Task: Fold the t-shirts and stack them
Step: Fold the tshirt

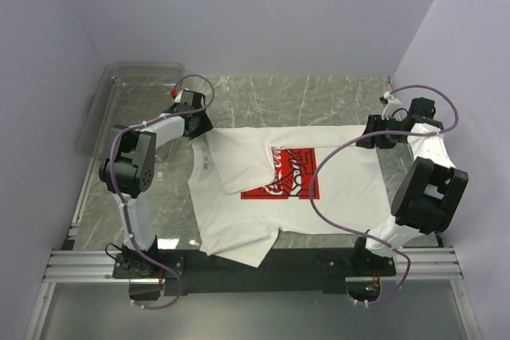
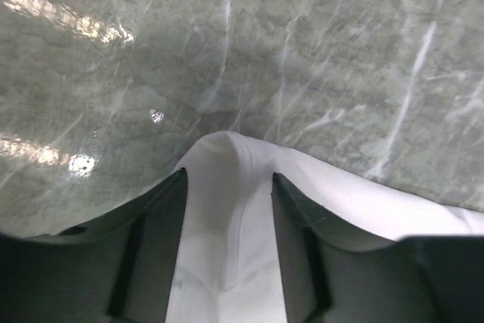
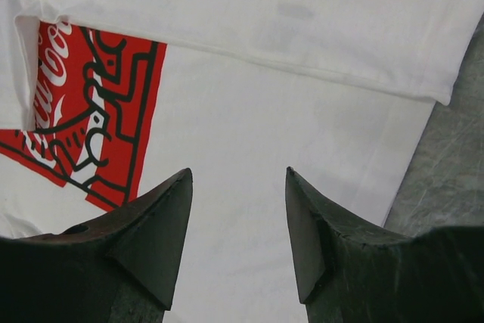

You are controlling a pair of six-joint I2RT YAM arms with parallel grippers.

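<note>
A white t-shirt [image 1: 335,189] with a red square print [image 1: 291,174] lies spread on the marble table, its left shoulder part folded in over the print's edge. My left gripper [image 1: 201,127] sits at the shirt's far left corner. In the left wrist view its fingers [image 2: 229,175] stand apart, and a raised ridge of white cloth [image 2: 363,202] lies between them without being pinched. My right gripper [image 1: 368,134] hovers over the shirt's far right corner. It is open [image 3: 238,175], with plain white cloth [image 3: 249,96] below it and the print [image 3: 91,111] to the left.
A clear plastic bin [image 1: 143,65] stands at the back left against the wall. White walls close in the table on the left, back and right. Bare marble [image 1: 319,97] lies beyond the shirt.
</note>
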